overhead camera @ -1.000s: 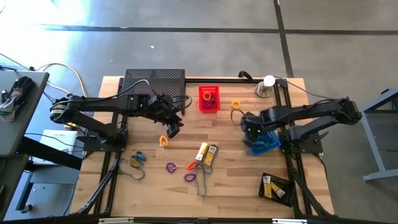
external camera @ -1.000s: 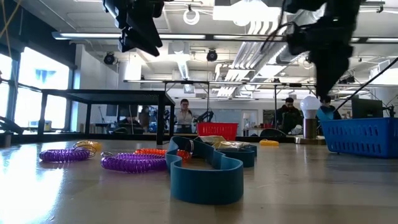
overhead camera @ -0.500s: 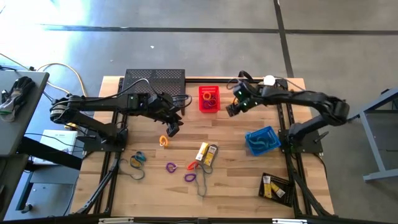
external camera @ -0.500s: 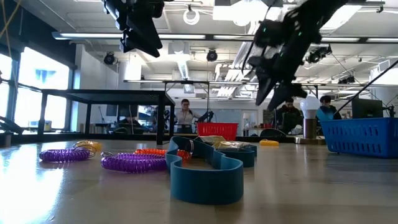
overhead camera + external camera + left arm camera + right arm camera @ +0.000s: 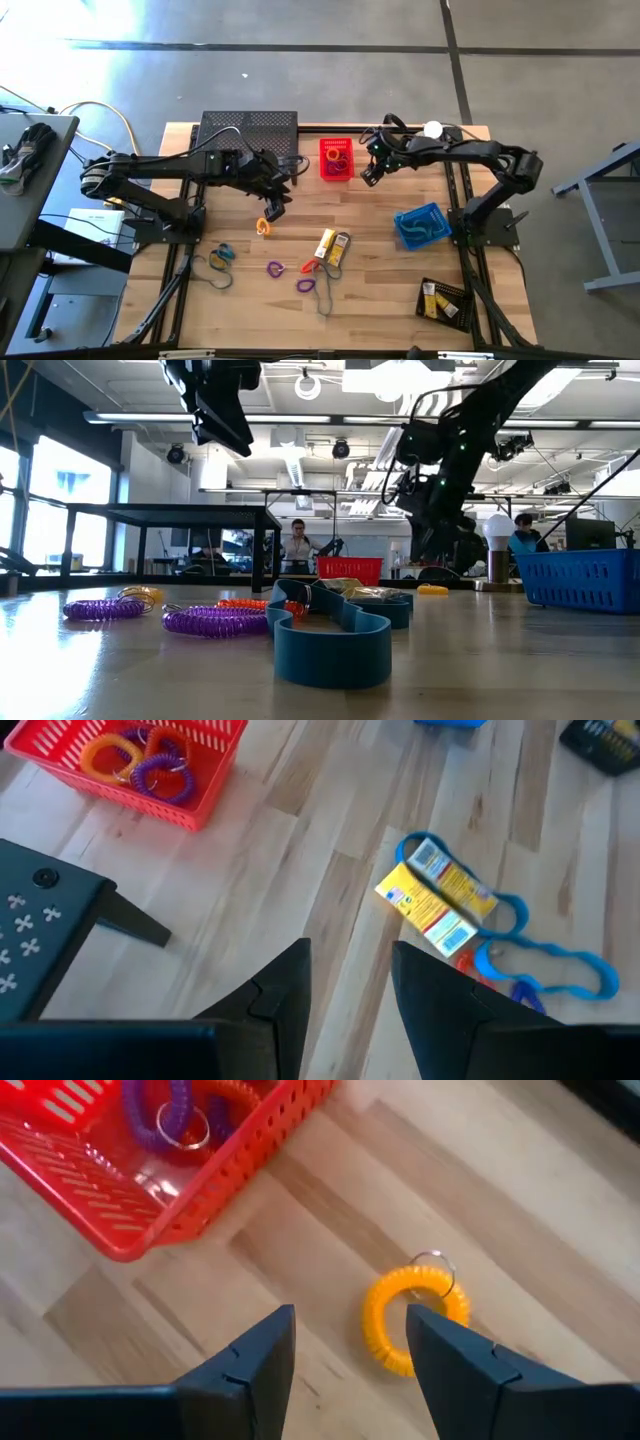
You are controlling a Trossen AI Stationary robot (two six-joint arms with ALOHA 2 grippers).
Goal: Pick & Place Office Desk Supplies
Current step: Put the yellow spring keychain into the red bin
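right gripper (image 5: 369, 176) over the orange coil loop beside the red basket, left gripper (image 5: 275, 208) raised mid-table.

right arm reaches in from the right edge toward the far side; fingers (image 5: 250, 1360) parted, nothing between them, above the small orange coiled loop with a metal ring (image 5: 412, 1318), which lies on the wooden table (image 5: 380, 260) just right of the red plastic mesh basket (image 5: 336, 158). left arm reaches across from the left edge, fingers (image 5: 278, 995) spread and empty, above the table near another orange loop (image 5: 263, 227). red basket holds orange and purple coil loops (image 5: 135, 765). blue plastic basket (image 5: 421, 225) holds a dark blue band. black tray (image 5: 444, 300) at the near right holds yellow-and-white boxes. two more yellow-and-white boxes (image 5: 435, 897) lie mid-table on a blue band loop (image 5: 540, 955).
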